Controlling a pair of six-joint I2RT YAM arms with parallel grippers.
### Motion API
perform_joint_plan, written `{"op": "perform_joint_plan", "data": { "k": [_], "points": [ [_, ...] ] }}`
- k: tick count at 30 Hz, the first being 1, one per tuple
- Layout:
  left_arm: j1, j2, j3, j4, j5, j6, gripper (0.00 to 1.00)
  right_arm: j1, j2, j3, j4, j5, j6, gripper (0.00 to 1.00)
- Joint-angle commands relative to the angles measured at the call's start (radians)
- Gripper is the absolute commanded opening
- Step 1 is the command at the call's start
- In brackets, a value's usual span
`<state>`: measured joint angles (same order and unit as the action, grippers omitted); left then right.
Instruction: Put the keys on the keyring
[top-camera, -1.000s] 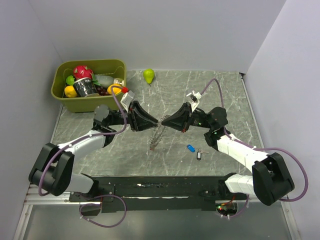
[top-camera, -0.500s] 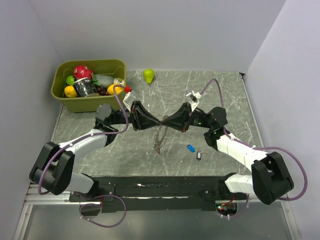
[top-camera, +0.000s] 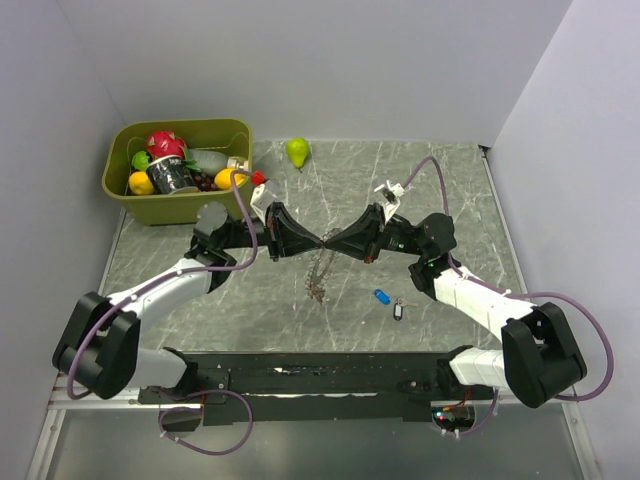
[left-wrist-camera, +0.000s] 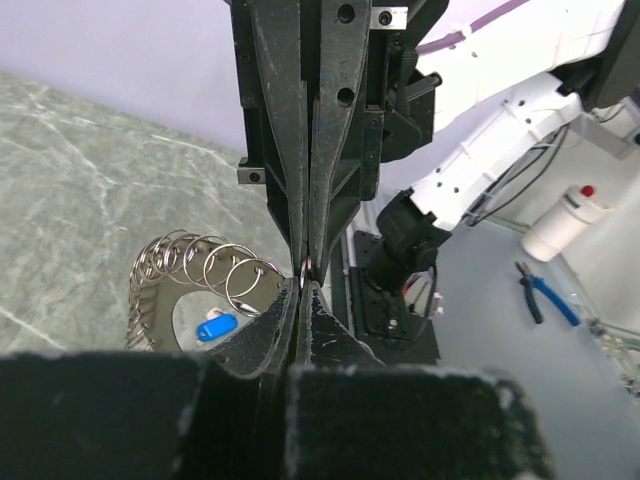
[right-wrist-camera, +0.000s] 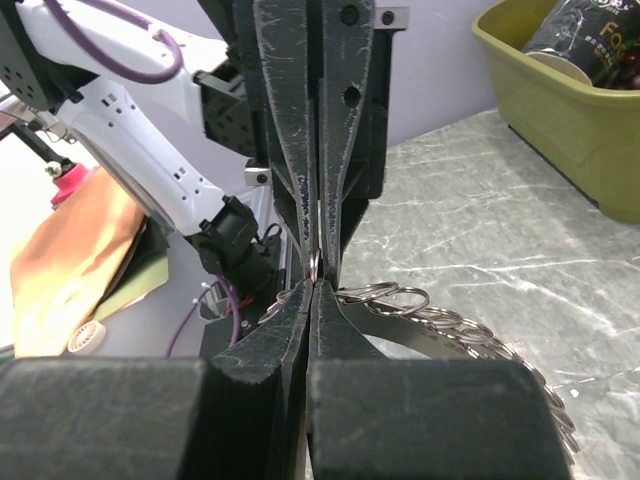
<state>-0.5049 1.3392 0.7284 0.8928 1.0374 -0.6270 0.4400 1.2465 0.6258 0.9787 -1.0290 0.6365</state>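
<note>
The keyring (top-camera: 318, 272) is a large thin metal ring strung with several small split rings, and it hangs above the table between my two arms. My left gripper (top-camera: 318, 243) and right gripper (top-camera: 331, 243) meet tip to tip over it. Each is shut on the same small loop at the top of the keyring. In the left wrist view the left gripper (left-wrist-camera: 303, 283) pinches the loop, with the keyring (left-wrist-camera: 190, 265) hanging to its left. In the right wrist view the right gripper (right-wrist-camera: 315, 282) pinches it beside the keyring (right-wrist-camera: 450, 320). Two keys lie on the table, one blue-tagged (top-camera: 381, 296) (left-wrist-camera: 216, 327) and one dark-tagged (top-camera: 398, 312).
An olive bin (top-camera: 120, 165) holding fruit and a jar stands at the back left. A green pear (top-camera: 297, 151) lies near the back edge. Walls close in the table on the left, back and right.
My left gripper has moved right to meet the right gripper's tips and has closed on the keyring's top loop. The hanging keyring has swung slightly. The right gripper stayed shut.
</note>
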Motion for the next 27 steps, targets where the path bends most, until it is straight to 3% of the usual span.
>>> {"op": "perform_joint_plan", "data": {
  "k": [1, 3, 4, 7, 13, 17, 27],
  "points": [
    [-0.029, -0.06, 0.042, -0.181, -0.075, 0.189, 0.01, 0.008, -0.022, 0.006, 0.077, 0.032, 0.0, 0.05],
    [-0.032, -0.086, 0.048, -0.27, -0.1, 0.233, 0.01, 0.006, -0.028, 0.008, 0.064, 0.035, -0.001, 0.23],
    [-0.034, -0.095, 0.049, -0.294, -0.111, 0.269, 0.01, 0.003, -0.032, 0.008, 0.06, 0.041, -0.003, 0.4],
    [-0.035, -0.121, 0.051, -0.374, -0.166, 0.328, 0.01, -0.003, -0.047, 0.002, 0.045, 0.047, -0.009, 0.61],
    [-0.038, -0.133, 0.078, -0.526, -0.252, 0.429, 0.01, -0.024, -0.123, -0.028, -0.064, 0.092, -0.089, 0.89],
    [-0.049, -0.158, 0.077, -0.577, -0.367, 0.487, 0.01, -0.027, -0.199, -0.04, -0.214, 0.142, -0.188, 1.0],
    [-0.102, -0.241, -0.001, -0.548, -0.444, 0.712, 0.01, -0.029, -0.298, -0.063, -0.474, 0.253, -0.311, 1.0]
  ]
}}
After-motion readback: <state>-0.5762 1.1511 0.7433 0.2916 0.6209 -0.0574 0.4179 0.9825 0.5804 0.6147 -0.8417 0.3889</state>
